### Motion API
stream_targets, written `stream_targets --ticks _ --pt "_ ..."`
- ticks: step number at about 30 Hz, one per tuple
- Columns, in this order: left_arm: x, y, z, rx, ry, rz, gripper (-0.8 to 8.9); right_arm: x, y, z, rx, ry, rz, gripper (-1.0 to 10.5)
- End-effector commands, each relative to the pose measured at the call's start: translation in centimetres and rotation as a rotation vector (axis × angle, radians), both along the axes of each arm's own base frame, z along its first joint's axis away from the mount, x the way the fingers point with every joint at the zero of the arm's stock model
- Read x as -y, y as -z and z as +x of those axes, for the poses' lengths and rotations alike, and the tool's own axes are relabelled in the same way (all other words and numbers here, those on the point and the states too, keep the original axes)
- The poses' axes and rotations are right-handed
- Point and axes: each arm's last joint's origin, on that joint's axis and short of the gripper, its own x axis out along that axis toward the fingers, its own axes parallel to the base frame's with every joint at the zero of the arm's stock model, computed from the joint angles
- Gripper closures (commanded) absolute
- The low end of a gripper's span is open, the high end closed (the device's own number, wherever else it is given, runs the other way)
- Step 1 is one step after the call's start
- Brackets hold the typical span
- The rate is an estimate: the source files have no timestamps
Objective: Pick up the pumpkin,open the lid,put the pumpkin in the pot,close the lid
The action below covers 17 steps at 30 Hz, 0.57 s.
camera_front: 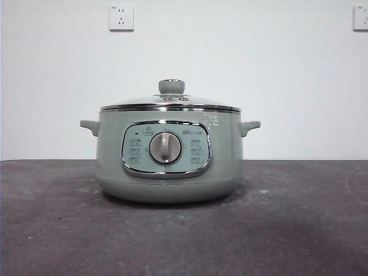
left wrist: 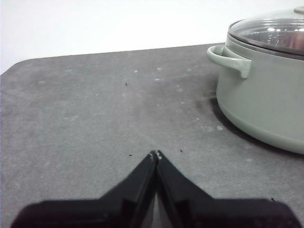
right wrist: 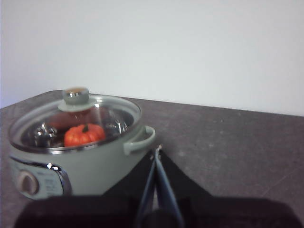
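The pale sage-green pot [camera_front: 168, 172] stands in the middle of the dark table, its dial panel facing the front camera. The glass lid [camera_front: 171, 103] with its green knob sits shut on the pot. Through the lid [right wrist: 78, 124] in the right wrist view I see the orange pumpkin [right wrist: 84, 134] lying inside the pot [right wrist: 90, 168]. My right gripper [right wrist: 156, 151] is shut and empty, held up well away from the pot. My left gripper [left wrist: 156, 154] is shut and empty over bare table, well apart from the pot [left wrist: 263, 102]. Neither arm shows in the front view.
The dark grey table [camera_front: 287, 230] spreads around the pot on all sides. Behind it rises a white wall with two power sockets [camera_front: 121, 17]. In the left wrist view the table's far edge [left wrist: 71, 54] meets the wall.
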Motion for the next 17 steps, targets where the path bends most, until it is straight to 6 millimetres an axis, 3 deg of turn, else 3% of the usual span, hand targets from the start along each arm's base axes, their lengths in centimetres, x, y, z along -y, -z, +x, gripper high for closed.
stream_targets --ticks 1,11,17 --pt "0.0 0.5 0.1 -0.014 -0.006 -0.006 8.17 0.1 2.3 0.4 -0.015 0.04 0.019 9.5" --pt "0.0 0.5 0.1 -0.014 -0.006 -0.006 8.17 0.0 7.1 1.0 -0.09 0.04 0.009 9.5" --pt "0.0 0.5 0.1 -0.014 -0.005 -0.006 8.17 0.0 7.7 0.9 -0.136 0.038 -0.001 9.5"
